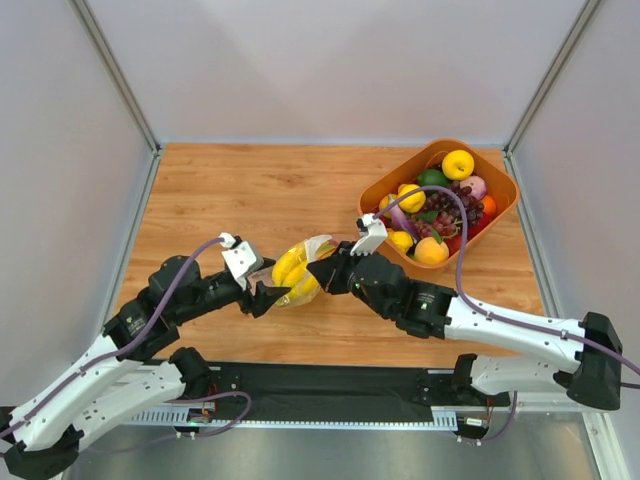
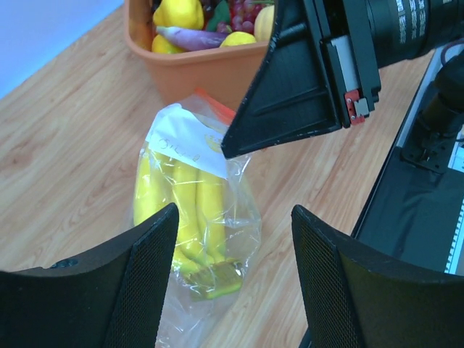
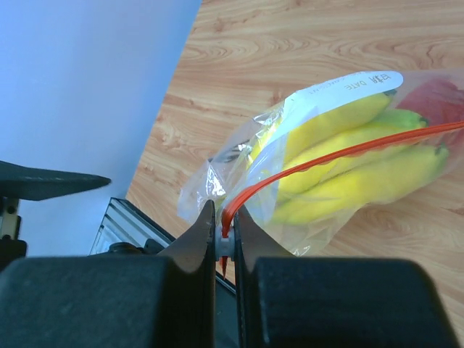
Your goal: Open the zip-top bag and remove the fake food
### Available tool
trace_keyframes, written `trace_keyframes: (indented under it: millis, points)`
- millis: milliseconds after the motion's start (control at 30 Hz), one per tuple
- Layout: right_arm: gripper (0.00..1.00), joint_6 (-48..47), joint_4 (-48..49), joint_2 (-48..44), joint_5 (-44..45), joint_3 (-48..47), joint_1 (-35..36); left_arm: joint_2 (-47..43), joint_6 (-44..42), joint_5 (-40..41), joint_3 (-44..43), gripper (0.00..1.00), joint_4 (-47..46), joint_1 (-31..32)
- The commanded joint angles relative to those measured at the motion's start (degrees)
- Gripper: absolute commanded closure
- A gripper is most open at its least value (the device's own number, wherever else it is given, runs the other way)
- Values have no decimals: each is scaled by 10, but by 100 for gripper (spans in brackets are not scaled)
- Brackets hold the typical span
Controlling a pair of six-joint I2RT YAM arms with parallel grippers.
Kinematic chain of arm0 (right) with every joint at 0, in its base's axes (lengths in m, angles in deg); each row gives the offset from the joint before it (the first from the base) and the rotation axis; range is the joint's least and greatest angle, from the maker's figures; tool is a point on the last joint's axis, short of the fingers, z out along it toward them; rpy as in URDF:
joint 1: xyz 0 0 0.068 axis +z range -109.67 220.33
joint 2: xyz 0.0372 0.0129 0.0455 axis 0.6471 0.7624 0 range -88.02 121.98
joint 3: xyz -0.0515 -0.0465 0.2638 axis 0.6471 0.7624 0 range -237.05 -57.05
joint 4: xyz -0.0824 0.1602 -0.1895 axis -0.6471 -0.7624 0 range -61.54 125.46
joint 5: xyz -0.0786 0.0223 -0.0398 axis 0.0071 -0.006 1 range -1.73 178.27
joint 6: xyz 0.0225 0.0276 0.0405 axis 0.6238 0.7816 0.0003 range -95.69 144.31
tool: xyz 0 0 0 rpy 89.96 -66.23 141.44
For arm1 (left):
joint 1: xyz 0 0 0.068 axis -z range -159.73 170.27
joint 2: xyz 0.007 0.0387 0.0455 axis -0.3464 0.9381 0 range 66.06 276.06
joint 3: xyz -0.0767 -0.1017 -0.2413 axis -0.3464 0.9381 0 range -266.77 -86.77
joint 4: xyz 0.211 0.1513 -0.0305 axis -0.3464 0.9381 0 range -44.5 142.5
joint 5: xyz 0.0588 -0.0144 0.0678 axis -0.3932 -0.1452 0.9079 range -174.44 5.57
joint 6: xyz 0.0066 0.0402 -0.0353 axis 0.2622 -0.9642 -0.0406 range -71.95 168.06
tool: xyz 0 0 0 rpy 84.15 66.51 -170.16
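Bright, even light on the pale wooden tabletop; soft shadows; the crinkly clear plastic bag glints; wrist-view foregrounds blur.

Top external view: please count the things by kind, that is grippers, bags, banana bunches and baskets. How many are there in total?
grippers: 2, the left gripper and the right gripper
bag: 1
banana bunch: 1
basket: 1
Total: 5
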Motion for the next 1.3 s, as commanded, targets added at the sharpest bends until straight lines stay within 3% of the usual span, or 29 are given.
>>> trace_keyframes:
  millis: [0,200,733,800,833,900,933,967,1000,1033,1133,1167,1267]
  points:
    - [100,-23,-28,-21,34,-37,2,30,-49,-4,-16,29,-35,24]
    - [100,-7,-20,-36,25,-47,3,97,-91,52,-51,28,-39,74]
    - [100,63,69,-86,-53,-2,3,229,-84,47,-89,26,-67,83]
    - [100,68,74,-92,-61,3,2,235,-85,44,-91,41,-65,83]
    - [100,68,69,-96,-67,2,3,236,-84,39,-90,59,-66,83]
    - [100,64,56,-101,-68,-1,3,233,-90,27,-83,75,-65,83]
    - [100,62,40,-108,-61,-1,3,227,-95,25,-81,91,-63,83]
    - [98,59,24,-112,-55,-1,3,225,-99,20,-78,99,-62,83]
    - [95,56,15,-118,-50,2,3,222,-109,15,-72,100,-57,83]
    - [80,46,-6,-131,-37,4,3,217,-112,-2,-70,100,-54,83]
    - [53,24,-72,-170,-2,1,3,214,-116,-58,-75,100,-28,83]
    - [40,3,-89,-184,6,0,3,215,-115,-70,-79,100,-20,83]
    - [21,-60,-143,-245,18,-5,3,228,-113,-119,-97,100,17,83]
